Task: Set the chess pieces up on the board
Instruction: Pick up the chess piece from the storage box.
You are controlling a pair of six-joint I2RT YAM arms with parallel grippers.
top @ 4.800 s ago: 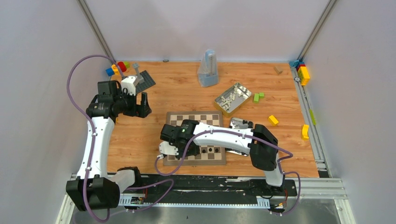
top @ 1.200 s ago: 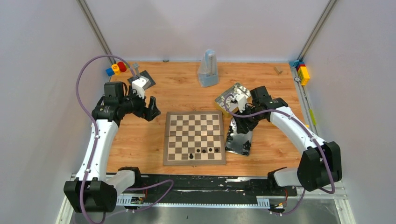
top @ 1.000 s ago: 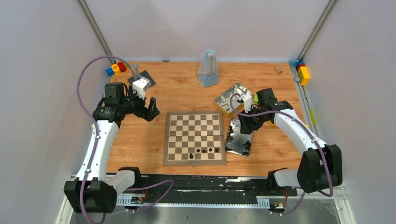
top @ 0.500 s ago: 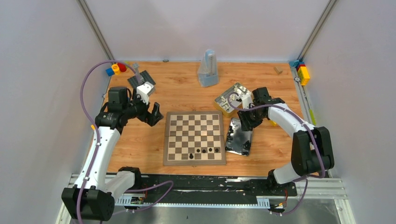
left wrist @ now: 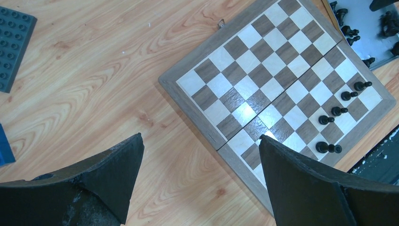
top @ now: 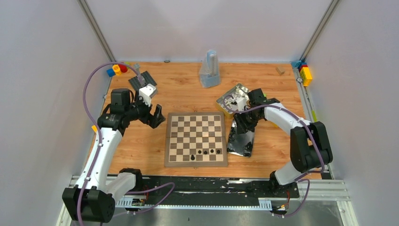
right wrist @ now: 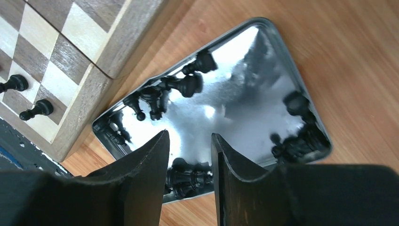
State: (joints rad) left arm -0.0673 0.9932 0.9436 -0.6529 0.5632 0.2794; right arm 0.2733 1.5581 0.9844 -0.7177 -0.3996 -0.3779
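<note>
So the board [top: 196, 123] is a flat wooden square, dark-brown and cream checks with a greyish-brown border. It lies on the table [top: 183, 94] just off to the right of the left gripper [left wrist: 201, 138], whose fingers [left wrist: 108, 169] are spread as wide as they go with nothing in them. Five glossy black pieces [left wrist: 339, 111] stand at the end of the board farthest from that gripper, four in a line and one a row nearer the edge. They look like pawns, but they're too tiny to swear to it. More loose black pieces [right wrist: 188, 84] sit in a shiny tin [right wrist: 291, 66] straight below the right gripper [right wrist: 189, 136], whose fingers [right wrist: 141, 179] are a little way apart with nothing pinched that I can see. Counting those is hopeless: they blur into their own reflections, and the fingers cover one end of the tin. The tin is right up against the board's edge, can't tell if they touch. A second tin [top: 221, 101] just behind that gripper is half hidden by the arm, contents hard to make out.
</note>
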